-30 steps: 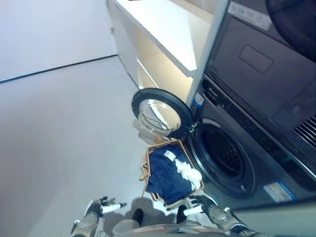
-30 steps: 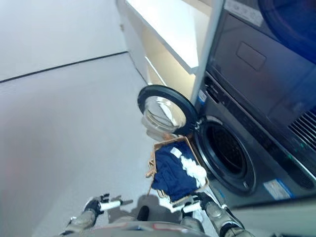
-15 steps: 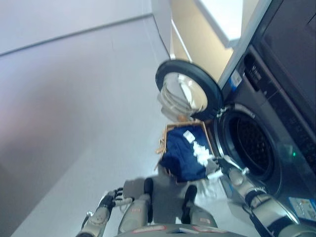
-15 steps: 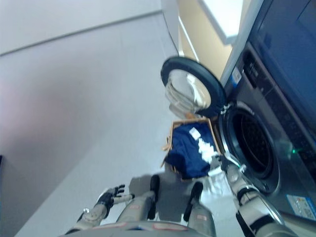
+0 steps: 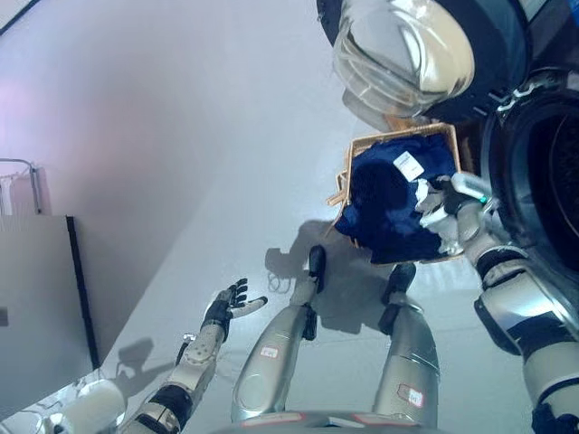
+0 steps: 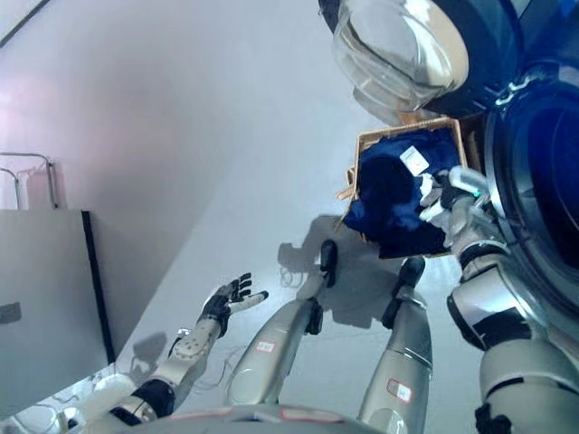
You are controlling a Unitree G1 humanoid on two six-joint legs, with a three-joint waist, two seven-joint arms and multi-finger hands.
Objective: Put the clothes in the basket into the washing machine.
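Our right hand [image 5: 450, 210] is down in the basket [image 5: 365, 146], its dark fingers and white tips lying against the clothes [image 5: 389, 203], but we cannot tell whether they are curled round the cloth or only resting on it. Our left hand [image 5: 228, 306] hangs well apart over the bare floor [image 5: 181, 136], fingers spread and holding nothing. By our reading the task is barely begun: the whole load appears to sit in the basket, and we see nothing in the washing machine [image 5: 543, 172], so every piece is left to lift and carry across. The clothes are a soft, slumped heap of deep navy fabric with a small white label and some white cloth near our hand. The basket is a shallow, squarish thing of tan woven material with a thin rim, standing just beside the machine's opening. The door [image 5: 416, 50] stands swung open above it, a round dark ring holding a bulging, glossy glass bowl; the drum mouth is dark and circular.
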